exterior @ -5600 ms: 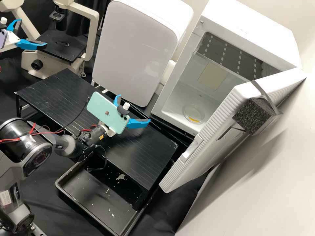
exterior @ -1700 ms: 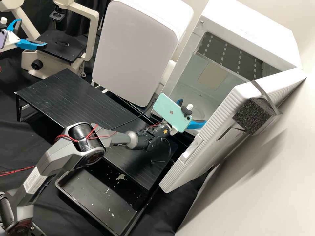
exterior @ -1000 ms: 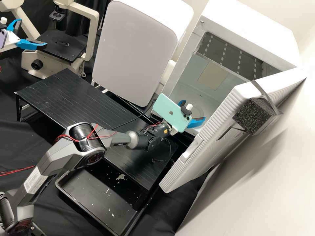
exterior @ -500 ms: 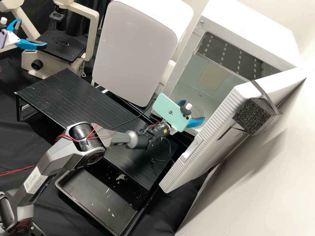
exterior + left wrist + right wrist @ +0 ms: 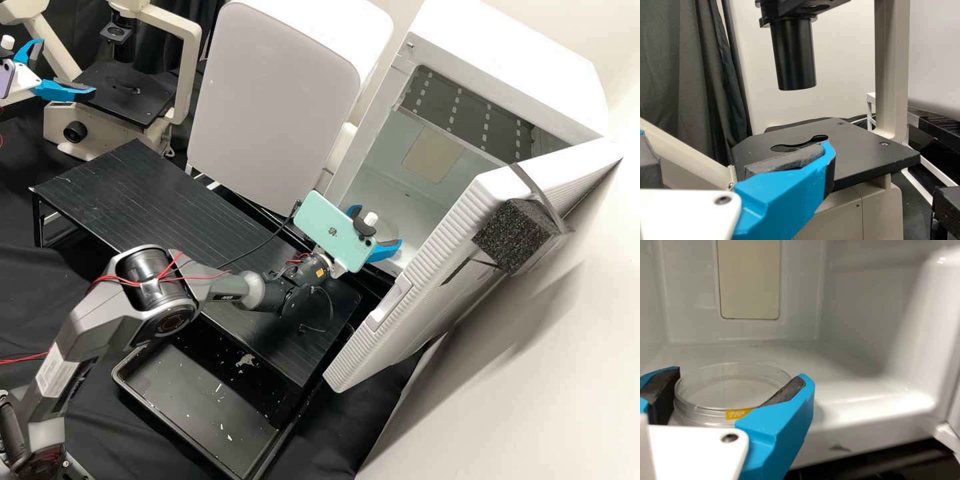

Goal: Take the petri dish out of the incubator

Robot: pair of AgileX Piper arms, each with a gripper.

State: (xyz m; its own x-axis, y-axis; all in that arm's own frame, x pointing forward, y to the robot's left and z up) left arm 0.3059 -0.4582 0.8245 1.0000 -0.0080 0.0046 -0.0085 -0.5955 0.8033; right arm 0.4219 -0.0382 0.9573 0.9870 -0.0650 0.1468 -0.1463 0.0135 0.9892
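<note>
Right tool (image 5: 377, 226) grips dish (image 5: 727, 390) (clear).

In the high view, the right arm (image 5: 113, 320) is extended toward two o'clock, end effector (image 5: 380, 225) clamped — the left end effector (image 5: 68, 67) spread at ten.

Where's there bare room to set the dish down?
The black table is bare from its microscope end, along the grey-fronted box, up to the cable. Crowded: the table's other end, under the right arm, and the incubator mouth, where the right gripper holds the petri dish beside the open door.
</note>
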